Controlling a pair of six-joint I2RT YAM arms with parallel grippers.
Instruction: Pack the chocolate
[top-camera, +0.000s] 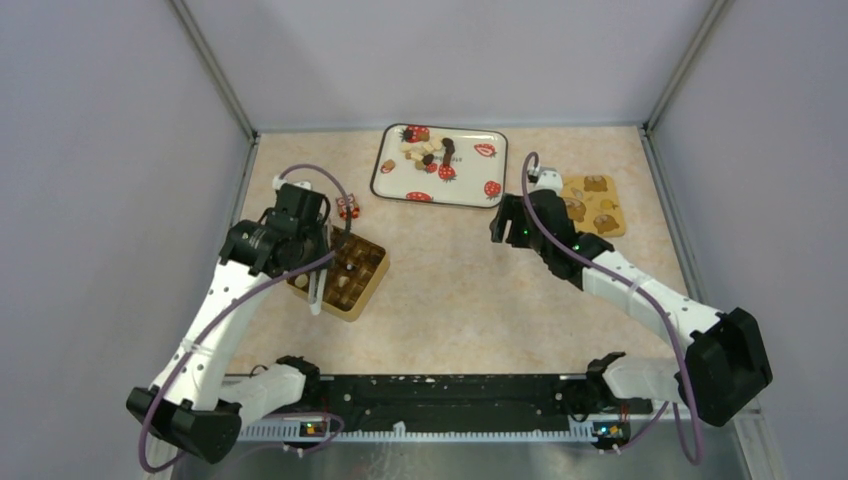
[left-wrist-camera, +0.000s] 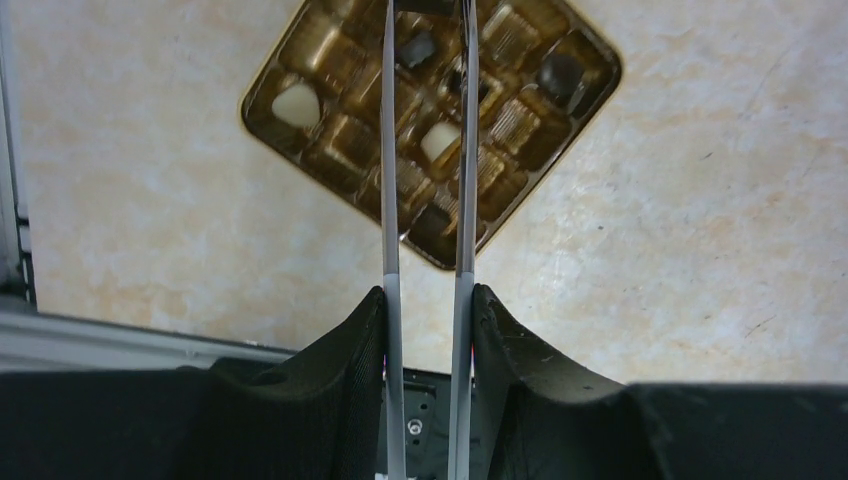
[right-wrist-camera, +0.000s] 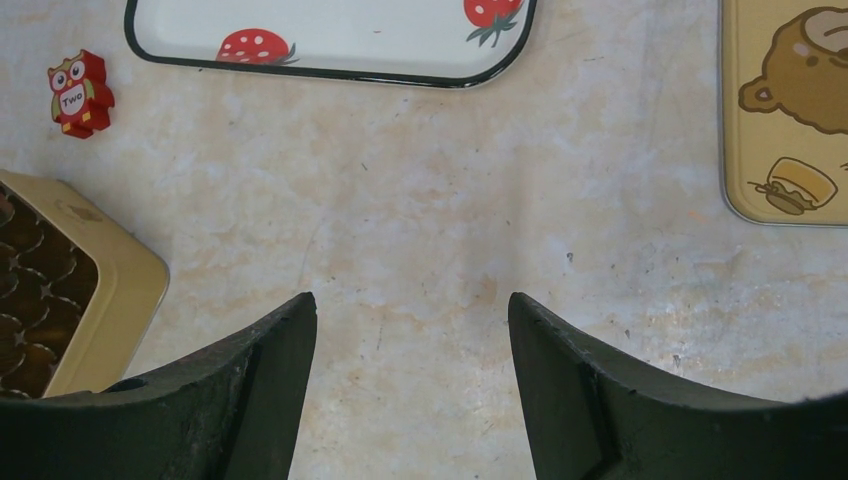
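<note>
Tabletop (top-camera: 450, 290): beige, marbled, closed in by plain grey walls on the left, far and right sides.

Top view
- Tray (top-camera: 470, 175): white, dark rim, red strawberry prints. It lies at the middle of the far edge.
- Chocolate (top-camera: 428, 152): a loose cluster of dark, light brown and cream pieces on the far half of the tray.
- Lid (top-camera: 595, 205): yellow square with brown bears, flat near the far right corner, apart from the tray.
- Box (top-camera: 372, 285): gold, divided into compartments, set cornerwise toward the left edge.
- Owl figure (top-camera: 348, 208): small, red, just beyond the far corner of the box.
- Left gripper (top-camera: 315, 300): over the box, holding tongs with long pale blades.
- Right gripper (top-camera: 512, 228): above bare tabletop between the tray and the lid.

Left wrist view
- Jaws: holding tongs with two thin parallel blades, a narrow gap between them, reaching across the box and out past the top of the frame. A dark shape sits between them at that edge; I cannot tell whether it is gripped.
- Chocolate in the box: at least two cream-white and two dark pieces, each in its own compartment. Many other compartments show bare gold ribbing.

Right wrist view
- Jaws: spread wide, nothing between them, bare tabletop below.
- Seen around them: tray edge at the top, owl figure upper left, a box corner at the left, lid at the right.
</note>
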